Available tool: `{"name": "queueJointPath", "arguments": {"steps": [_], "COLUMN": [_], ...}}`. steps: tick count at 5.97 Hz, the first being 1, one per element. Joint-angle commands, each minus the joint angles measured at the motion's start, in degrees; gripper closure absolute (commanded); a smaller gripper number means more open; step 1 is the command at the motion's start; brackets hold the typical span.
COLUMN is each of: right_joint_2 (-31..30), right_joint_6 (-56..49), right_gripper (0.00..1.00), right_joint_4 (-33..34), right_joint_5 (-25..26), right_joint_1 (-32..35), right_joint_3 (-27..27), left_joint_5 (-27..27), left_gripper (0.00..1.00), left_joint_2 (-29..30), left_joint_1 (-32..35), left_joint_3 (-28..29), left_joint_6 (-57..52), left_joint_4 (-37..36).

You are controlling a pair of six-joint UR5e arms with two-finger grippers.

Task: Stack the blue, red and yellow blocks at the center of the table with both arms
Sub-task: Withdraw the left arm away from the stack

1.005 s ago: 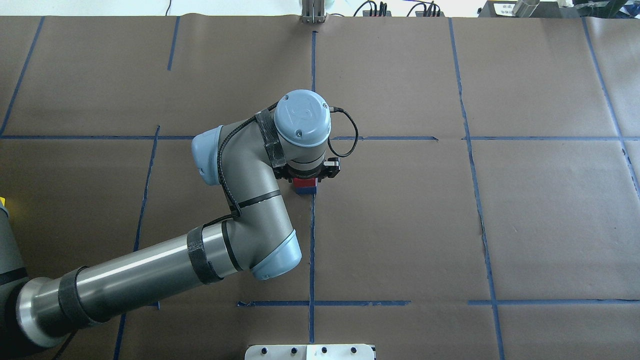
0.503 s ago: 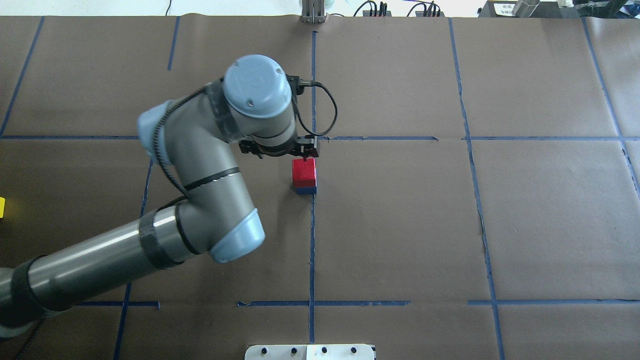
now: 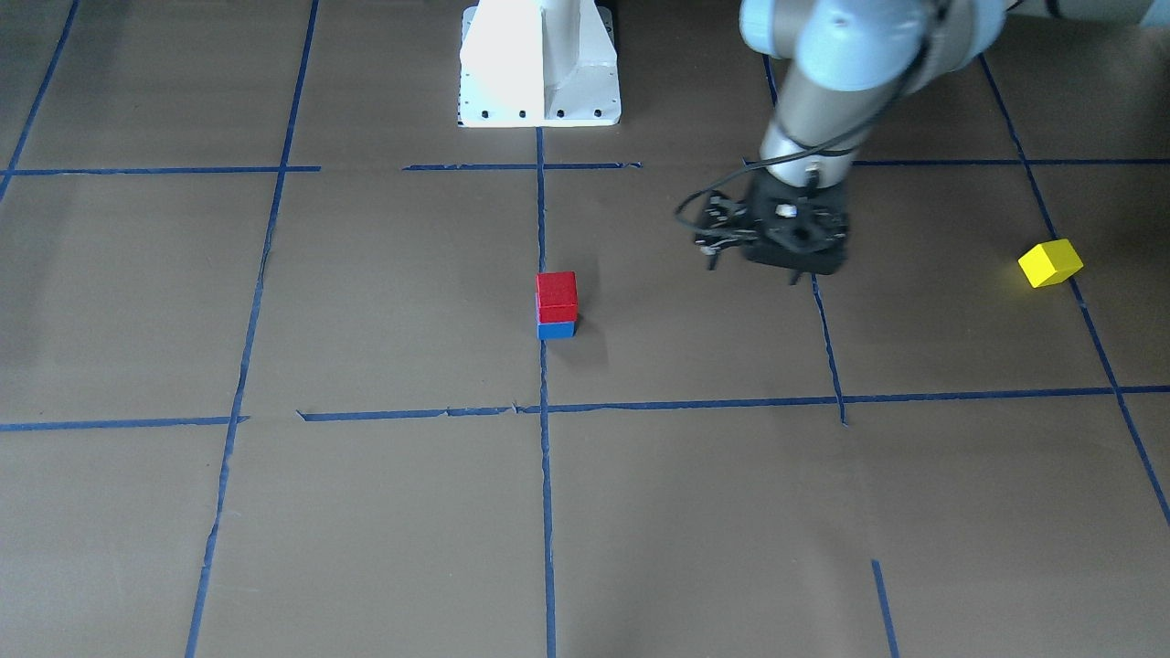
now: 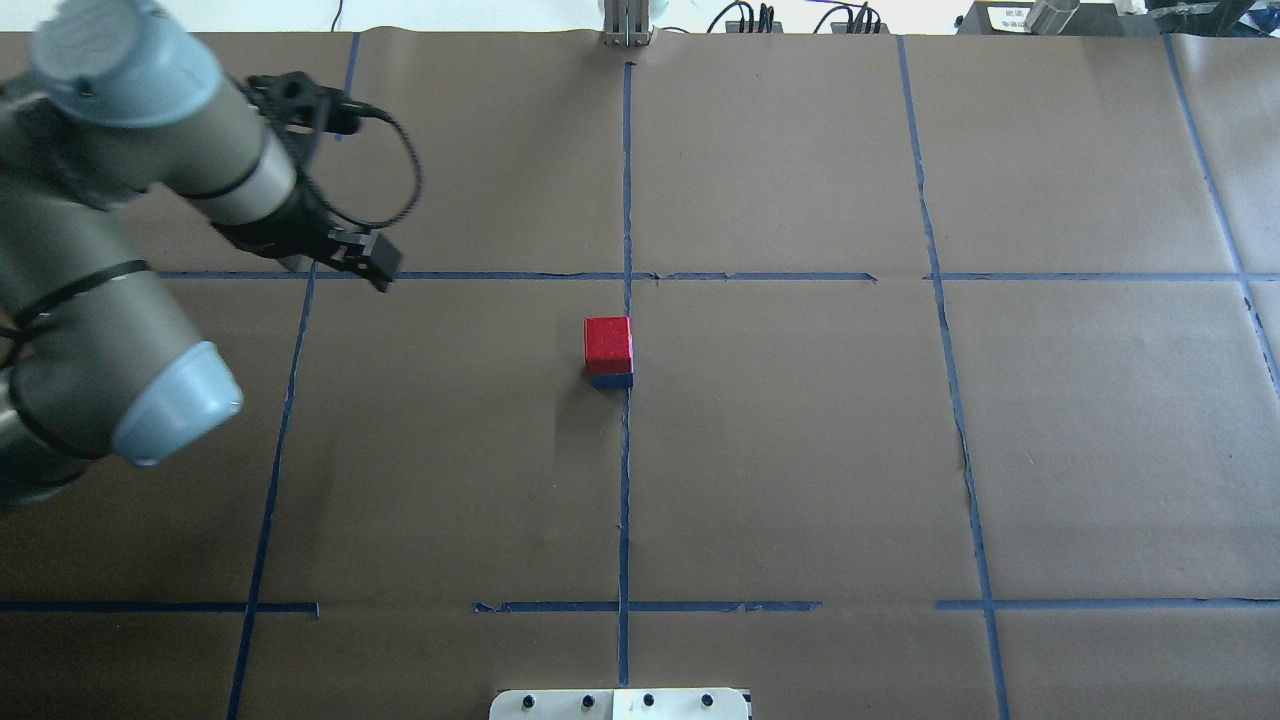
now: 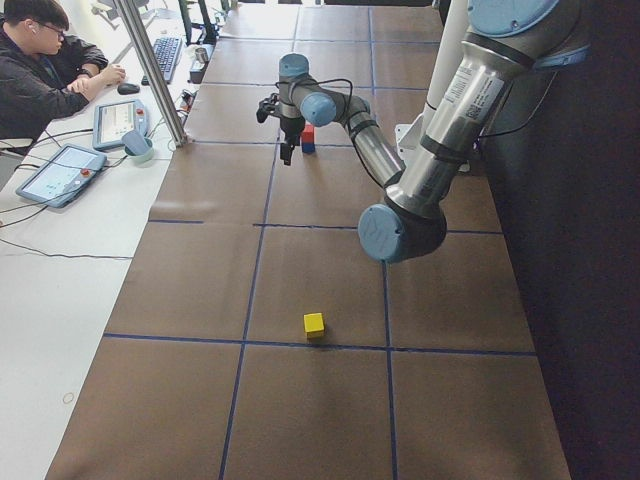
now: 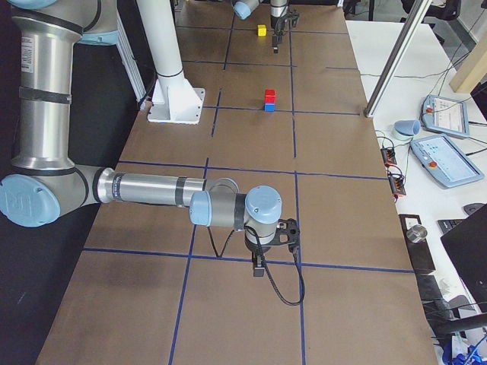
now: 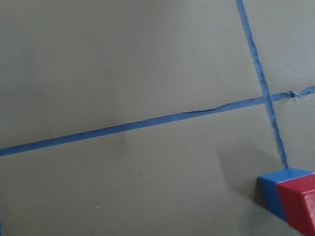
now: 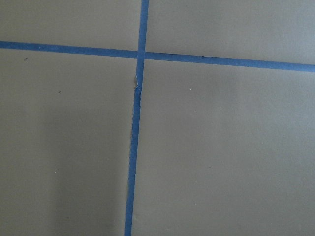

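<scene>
A red block sits on a blue block at the table's centre, on the middle tape line. The stack also shows in the front view, red on blue, and at the lower right of the left wrist view. A yellow block lies alone far out on my left side, hidden under my left arm in the overhead view. My left gripper hangs open and empty above the table, well left of the stack. My right gripper shows only in the right side view; it is open and empty.
Brown paper with blue tape lines covers the table. The white robot base stands at the near edge. An operator sits at a side desk with tablets.
My left gripper has let go of the red block on the blue one, risen, and swung far to the left. The stack stays put.
</scene>
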State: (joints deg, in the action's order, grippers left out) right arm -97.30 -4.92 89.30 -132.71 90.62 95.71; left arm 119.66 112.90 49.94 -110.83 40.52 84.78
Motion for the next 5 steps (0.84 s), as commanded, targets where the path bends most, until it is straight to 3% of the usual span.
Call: {"name": "queueJointPath", "arguments": {"steps": [1, 2, 3, 5], "right_joint_2": [0.0, 0.0, 0.0, 0.0], "right_joint_6": [0.0, 0.09, 0.0, 0.0], "right_gripper": [0.0, 0.0, 0.0, 0.0], "right_joint_4": [0.0, 0.0, 0.0, -0.09], "right_joint_5": [-0.01, -0.01, -0.01, -0.01], "right_joint_1": [0.0, 0.0, 0.0, 0.0], "right_joint_3": [0.0, 0.0, 0.0, 0.0], "left_joint_5": [5.39, 5.5, 5.5, 5.5], "left_gripper": [0.0, 0.0, 0.0, 0.0], "left_joint_2": [-18.94, -28.78, -34.71, -37.49], "left_joint_1": [8.81, 11.73, 13.15, 13.25], "left_joint_3": [-2.99, -2.11, 1.9, 16.37], "left_joint_6": [-3.69, -3.7, -3.61, -0.38], "left_joint_4": [9.19, 17.26, 26.83, 46.95]}}
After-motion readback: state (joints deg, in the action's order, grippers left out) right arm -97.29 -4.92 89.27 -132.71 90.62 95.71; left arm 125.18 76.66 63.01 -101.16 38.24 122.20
